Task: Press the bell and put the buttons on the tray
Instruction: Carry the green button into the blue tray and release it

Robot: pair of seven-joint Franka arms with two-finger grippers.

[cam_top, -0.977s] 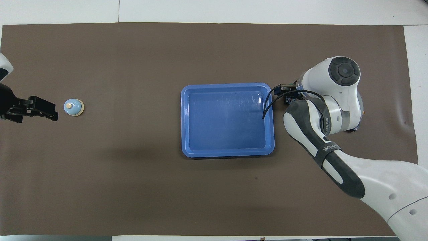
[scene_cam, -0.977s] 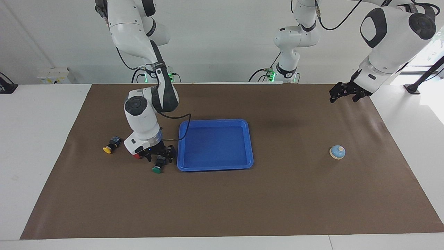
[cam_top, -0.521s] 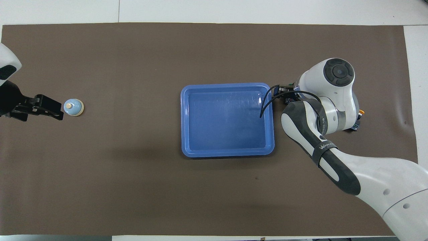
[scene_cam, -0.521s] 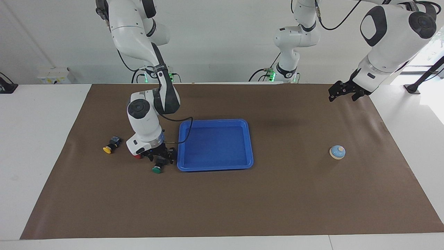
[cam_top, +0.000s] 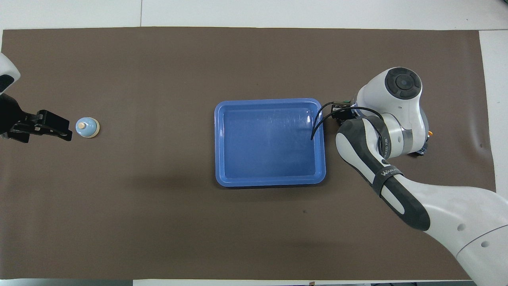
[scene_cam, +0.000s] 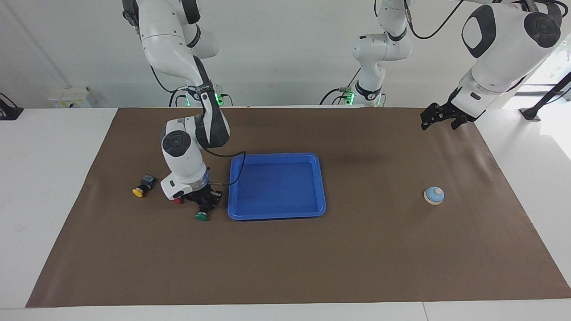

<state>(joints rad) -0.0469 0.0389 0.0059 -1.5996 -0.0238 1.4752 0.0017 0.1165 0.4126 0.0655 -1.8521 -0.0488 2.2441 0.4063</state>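
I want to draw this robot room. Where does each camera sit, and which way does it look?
Facing view: high across the table, looking at the robots; shows both arms, the right gripper low at the green-capped black push-button, and the left gripper up in the air.
Overhead view: high above the robots' end, looking steeply down; shows the right arm and the left gripper.
Both share: the bright-blue rectangular plastic tray and the small light-blue dome bell, with sides swapped.

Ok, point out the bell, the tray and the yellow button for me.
bell (scene_cam: 434, 195): facing view, on its light-blue dome.
tray (scene_cam: 276, 216): facing view, on the rim farthest from the robots.
yellow button (scene_cam: 138, 192): facing view, on its round yellow cap.
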